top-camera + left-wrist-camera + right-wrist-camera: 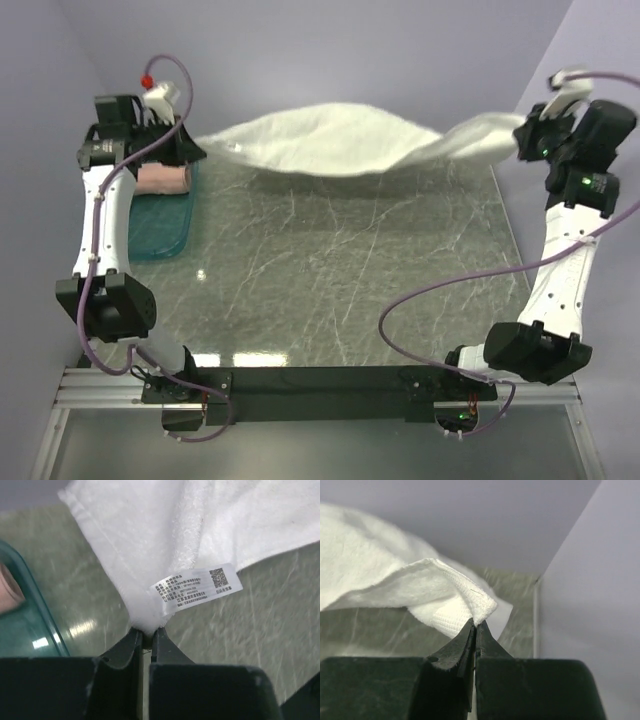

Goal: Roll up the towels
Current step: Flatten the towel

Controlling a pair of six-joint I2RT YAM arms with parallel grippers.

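Teal plastic lies at the left: the teal tray [160, 235] sits at about 9 o'clock of the table [330, 290], and the pink towel [163, 179] rests in its far end, already rolled as it seems; just beyond it, at about 10 o'clock, the left gripper [197, 140] is clenched on one corner of the white towel [320, 140]; in the left wrist view the cloth is pinched between the closed jaws, with the printed label [196, 587] just above them; from this corner the white towel runs toward 3 o'clock along the far edge of the table, hanging between the two arms and sagging in the middle; whether its lower edge touches the table, I cannot tell; at about 2 o'clock the right gripper [522, 140] is clenched on the other end, the cloth bunched at its tips. So the long axis goes from 9 to 3 o'clock, one end in each gripper, and neither arm is nearer; I judge that the next move must lay the towel flat toward 6 o'clock, both arms together, otherwise the cloth may come down crooked.
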